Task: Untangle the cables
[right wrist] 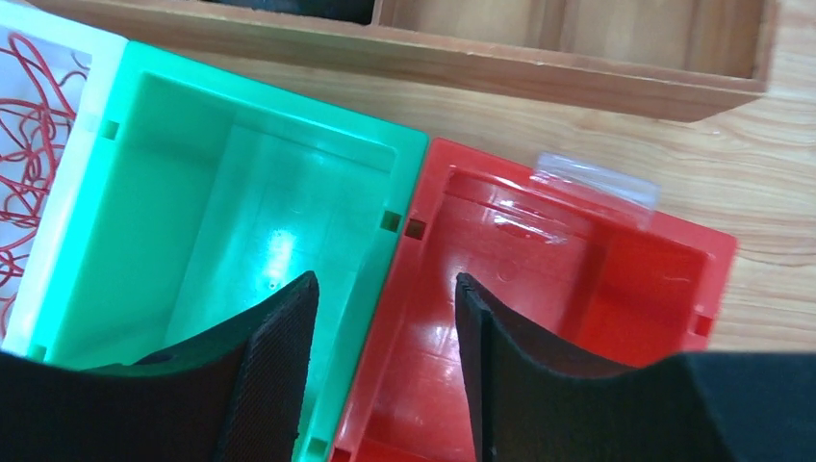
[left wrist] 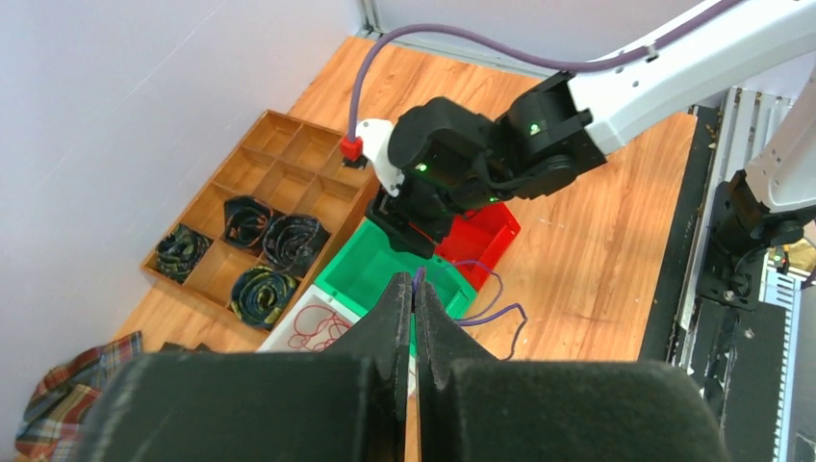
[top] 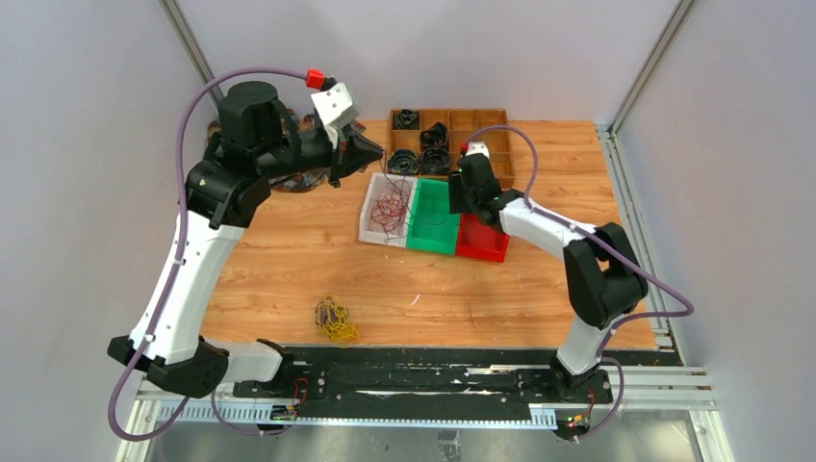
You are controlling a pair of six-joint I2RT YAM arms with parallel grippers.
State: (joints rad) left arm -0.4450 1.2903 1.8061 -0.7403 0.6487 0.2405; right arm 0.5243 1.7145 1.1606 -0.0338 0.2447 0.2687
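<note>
My left gripper [left wrist: 415,286] is shut on a thin purple cable [left wrist: 494,300], which loops down from the fingertips above the green bin [left wrist: 358,267]. In the top view the left gripper [top: 370,150] hangs high beside the wooden tray. Red cables [top: 388,209] lie coiled in the white bin [top: 369,231]. A tangle of yellow and dark cables [top: 335,319] lies on the table near the front. My right gripper [right wrist: 385,282] is open and empty, straddling the wall between the green bin [right wrist: 173,221] and the red bin [right wrist: 577,279].
A wooden compartment tray [top: 489,123] with black coiled bands [top: 421,159] stands at the back. A plaid cloth [left wrist: 63,399] lies at the back left, partly under the left arm. The right arm [top: 548,226] reaches over the red bin [top: 481,246].
</note>
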